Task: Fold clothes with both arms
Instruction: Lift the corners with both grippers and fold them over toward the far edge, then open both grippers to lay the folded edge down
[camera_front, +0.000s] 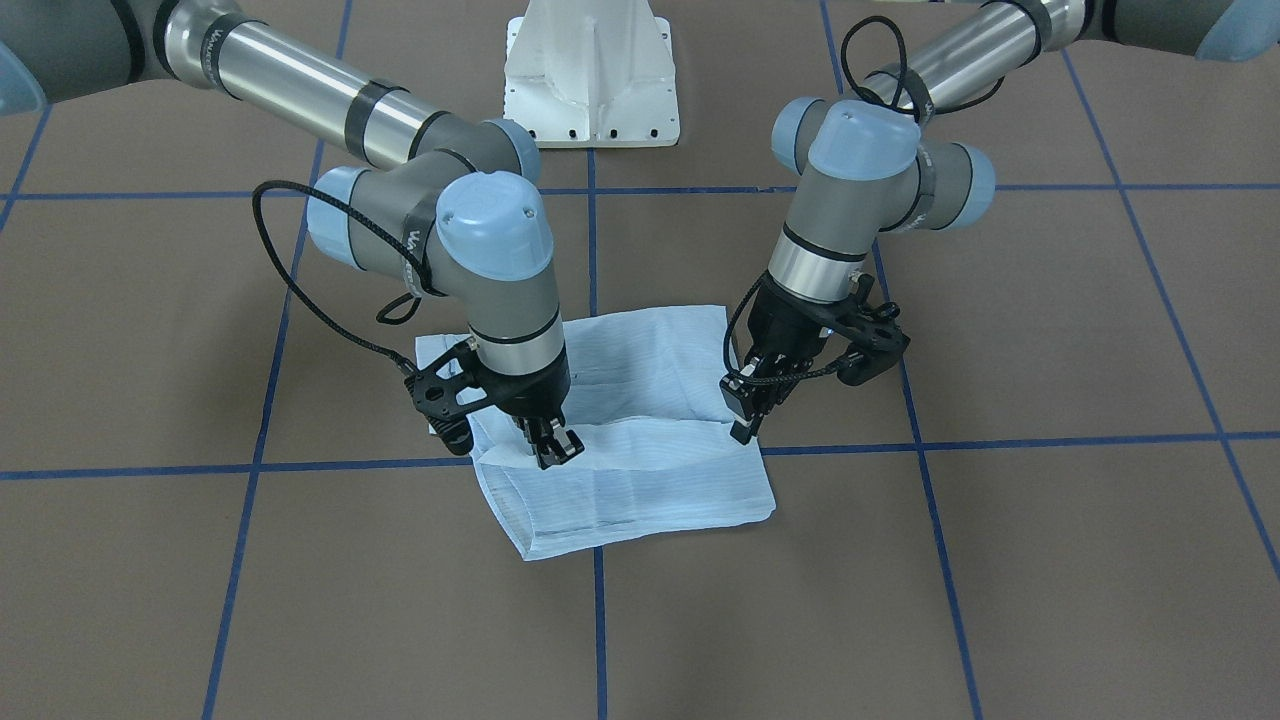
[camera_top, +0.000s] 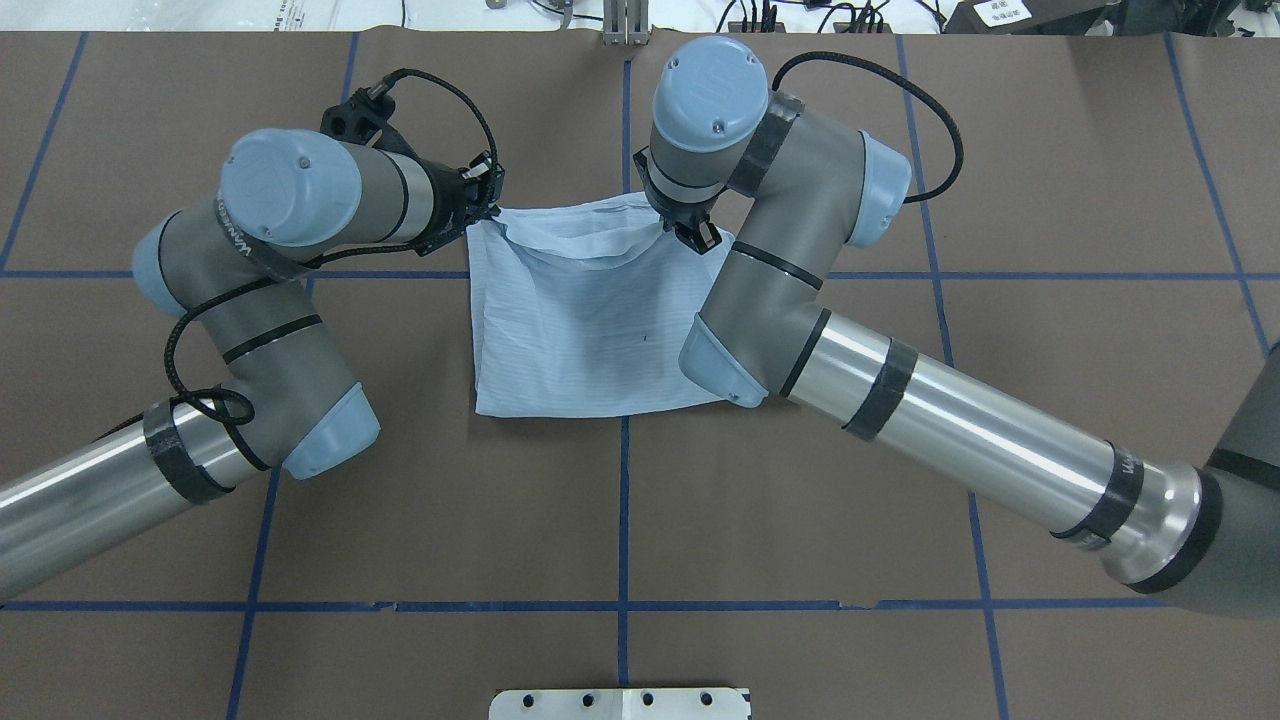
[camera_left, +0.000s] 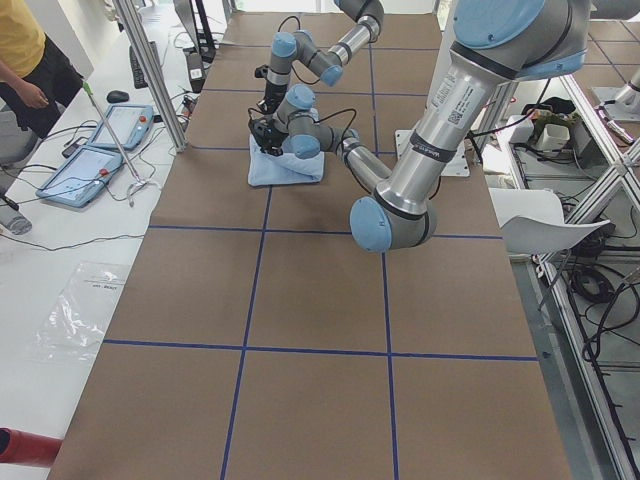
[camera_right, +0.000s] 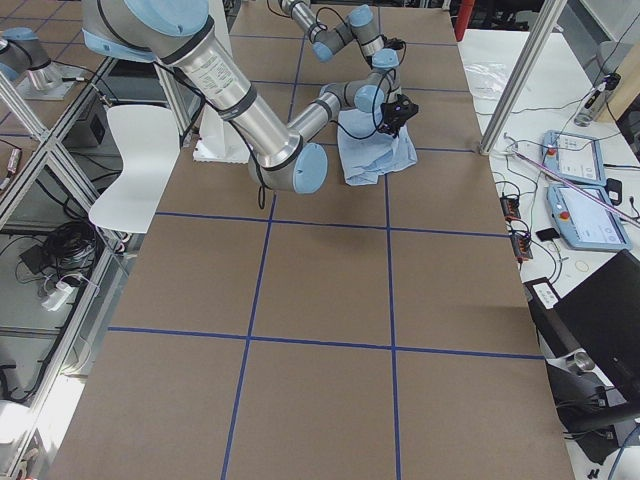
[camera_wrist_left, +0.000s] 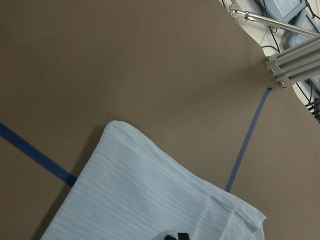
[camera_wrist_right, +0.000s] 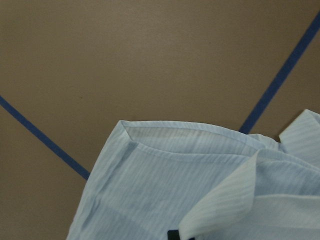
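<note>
cloth (camera_front: 640, 480) folded, flat on surface (camera_front: 1000, 560), spanning between pincers | left pincer (camera_front: 742, 420), right pincer (camera_front: 555, 447) each pinched shut on its edge | likely light, limp, slippery: grip corners, all layers

The brown counter (camera_top: 1000, 150) is marked off in squares by blue tape (camera_top: 624, 520). On it lies a folded pale blue cloth (camera_top: 570, 330) — spread over a tape crossing — and, apart from it, a white base (camera_front: 592, 75) at the robot's side.
</note>
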